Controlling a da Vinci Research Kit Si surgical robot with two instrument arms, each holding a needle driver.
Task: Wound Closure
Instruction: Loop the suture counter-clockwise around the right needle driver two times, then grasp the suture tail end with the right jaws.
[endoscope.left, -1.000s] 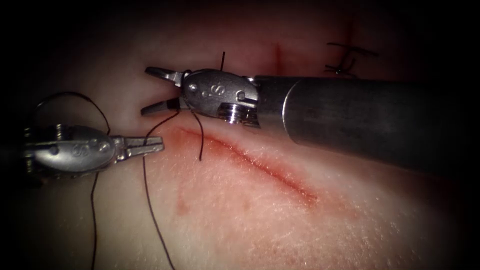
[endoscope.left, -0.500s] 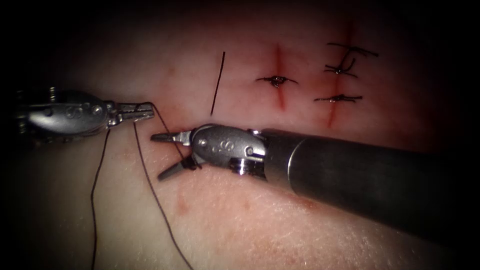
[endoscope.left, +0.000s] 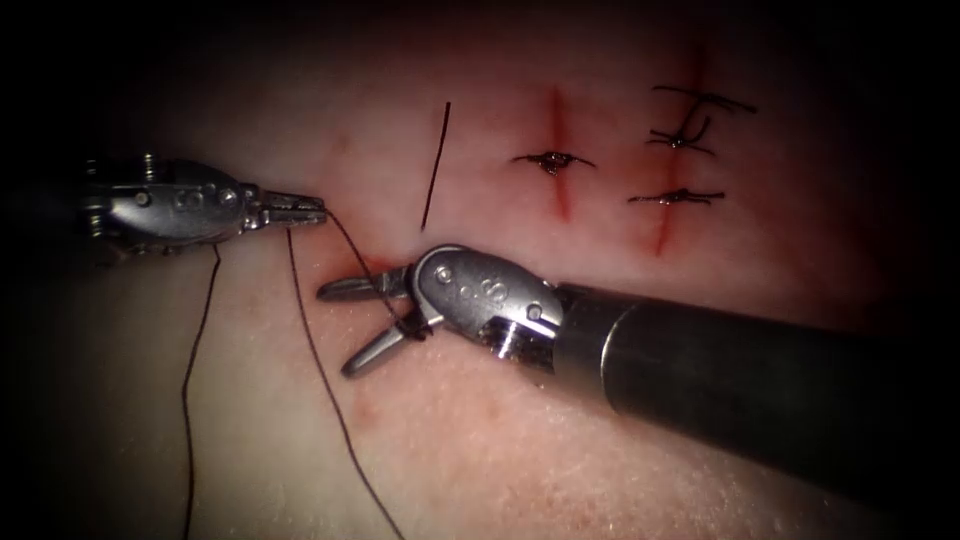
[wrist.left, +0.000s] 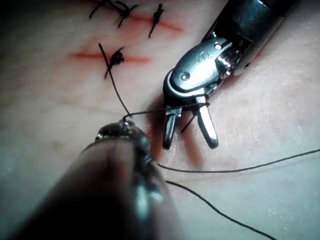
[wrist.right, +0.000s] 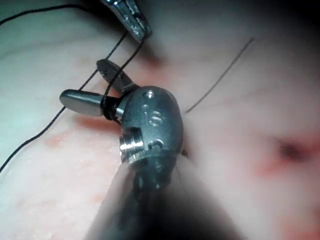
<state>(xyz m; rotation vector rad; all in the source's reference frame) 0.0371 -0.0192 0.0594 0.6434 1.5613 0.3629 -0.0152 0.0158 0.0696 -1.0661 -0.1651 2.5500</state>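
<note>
My left tool (endoscope.left: 320, 210) lies left of the cut with its jaws shut on the dark thread (endoscope.left: 345, 235). From there the thread runs down and right to my right tool (endoscope.left: 335, 331), where it wraps around the base of the open jaws. Those jaws hold nothing between them, as the left wrist view of the right tool (wrist.left: 190, 145) confirms. The right tool's shaft lies over the cut; a red end of the cut (endoscope.left: 372, 266) peeks out above the jaws. In the right wrist view the thread crosses the right tool's jaws (wrist.right: 82, 80) below the left tool's tip (wrist.right: 140, 30).
Two strands of thread (endoscope.left: 312, 370) hang down over the tissue left of the cut. A short straight thread end (endoscope.left: 436, 165) lies above the right tool. Finished stitches (endoscope.left: 550, 160) and knots (endoscope.left: 680, 197) sit on red marks at the back right.
The right tool came down from above the cut to lie over it, its open jaws now with thread wound round their base. The left tool rose and shifted right, holding the thread.
</note>
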